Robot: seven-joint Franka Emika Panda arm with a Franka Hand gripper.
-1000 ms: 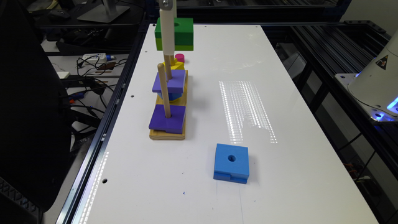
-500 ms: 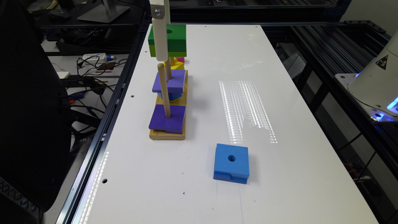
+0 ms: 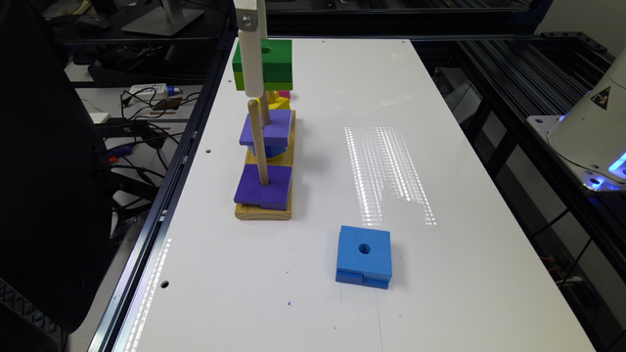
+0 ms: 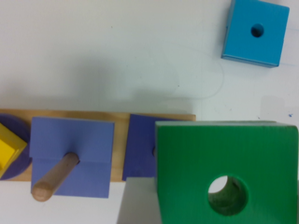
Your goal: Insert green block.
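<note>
Above the wooden base point(image 3: 264, 211), 1 green block point(image 3: 274, 63) aloft, jaws' state unclear, 2 purple blocks point(image 3: 263, 188), 1 blue block point(image 3: 364, 256).

Green block point(image 3: 264, 63) above peg board point(image 3: 264, 211)

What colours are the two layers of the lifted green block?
The green block is dark green on top and lime green underneath; the exterior view shows both layers best.
</note>
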